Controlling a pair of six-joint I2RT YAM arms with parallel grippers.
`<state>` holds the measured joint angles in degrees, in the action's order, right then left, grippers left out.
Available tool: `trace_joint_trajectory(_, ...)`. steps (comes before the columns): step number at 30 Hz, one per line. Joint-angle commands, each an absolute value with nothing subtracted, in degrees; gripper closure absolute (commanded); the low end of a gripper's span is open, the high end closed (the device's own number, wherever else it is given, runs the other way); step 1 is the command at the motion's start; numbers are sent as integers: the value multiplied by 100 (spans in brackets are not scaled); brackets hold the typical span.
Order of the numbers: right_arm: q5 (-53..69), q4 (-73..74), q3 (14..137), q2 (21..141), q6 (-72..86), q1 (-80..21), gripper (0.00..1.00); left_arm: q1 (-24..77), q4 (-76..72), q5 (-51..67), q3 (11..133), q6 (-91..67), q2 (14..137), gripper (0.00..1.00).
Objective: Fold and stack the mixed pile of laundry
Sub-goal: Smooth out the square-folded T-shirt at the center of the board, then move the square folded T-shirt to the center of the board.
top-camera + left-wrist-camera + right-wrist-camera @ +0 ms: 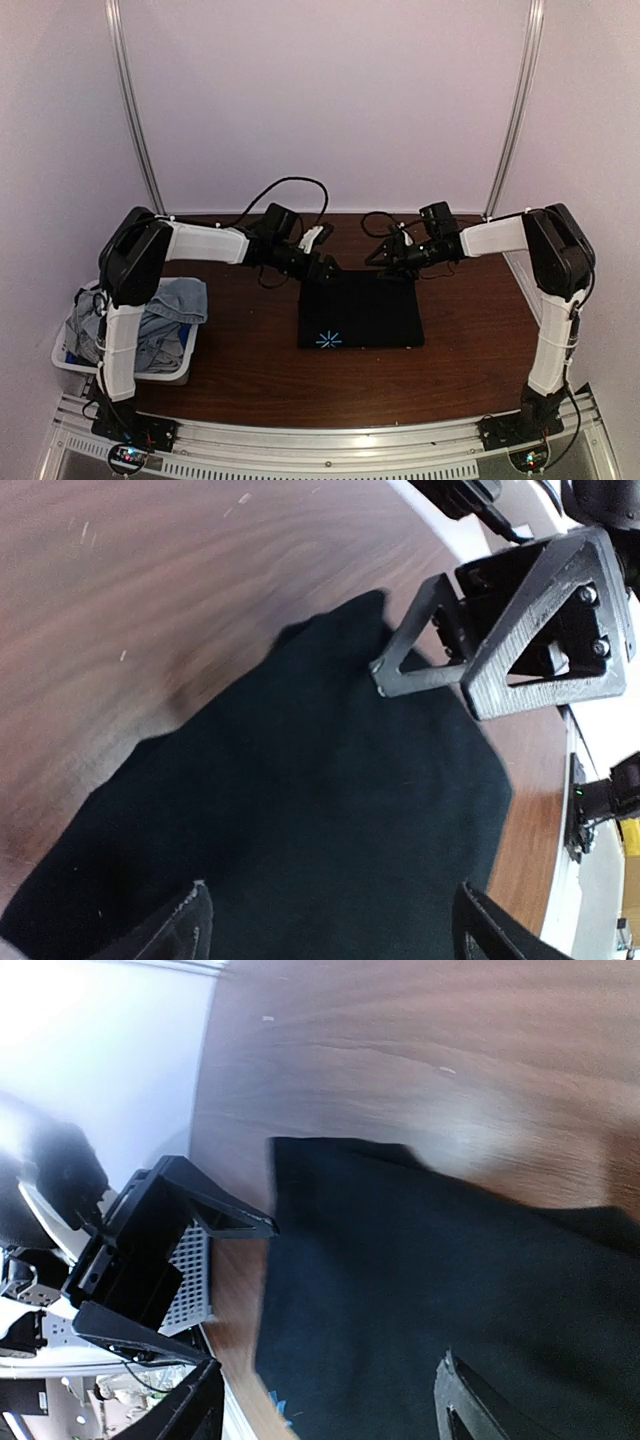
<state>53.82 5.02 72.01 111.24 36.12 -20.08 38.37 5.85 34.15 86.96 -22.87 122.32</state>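
The left gripper point(322, 262) and right gripper point(380, 257) are hanging empty, fingers apart, at the black shirt point(360, 310)'s far corners. The shirt is lying folded (starburst mark point(329, 339) at its near edge). Each gripper should probably be pinching its corner level with the other, keeping the next fold square.

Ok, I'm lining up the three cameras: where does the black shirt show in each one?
Top external: the black shirt lies flat at the middle of the table.
Left wrist: it fills the lower middle.
Right wrist: it takes the lower right.
Shared landmark: the brown wooden table under it.
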Motion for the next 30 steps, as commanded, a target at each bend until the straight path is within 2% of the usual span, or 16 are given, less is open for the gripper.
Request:
trace_joint_trajectory(1,5680,-128,7276,11731,3789,-1717,29,3647,12,3495,8894,-2753,12915,16)
trace_joint_trajectory(5,5778,-141,7418,12208,3750,-1392,30,3413,127,3383,8907,-2954,13221,16)
trace_joint_trajectory(10,5785,140,7581,12179,3685,-1146,34,3253,565,3230,8723,-2511,12908,16)
trace_joint_trajectory(12,5693,650,7669,11780,3417,-1160,34,3260,721,3019,8532,-2157,12436,14)
trace_joint_trajectory(15,5597,1087,7420,10927,3334,-1145,33,3371,908,2500,8193,-1635,11601,3)
trace_joint_trajectory(19,5228,1750,6837,9992,3285,-1095,33,3955,1463,1342,8191,-594,10829,2)
trace_joint_trajectory(23,5045,1927,6032,9398,3494,-1083,34,4898,1719,560,8341,845,10733,2)
trace_joint_trajectory(27,5027,1660,5321,8973,3790,-1090,35,5448,1705,457,8609,1508,11126,11)
trace_joint_trajectory(30,5030,1594,5078,8824,3853,-1090,35,5578,1886,597,9120,1413,11723,19)
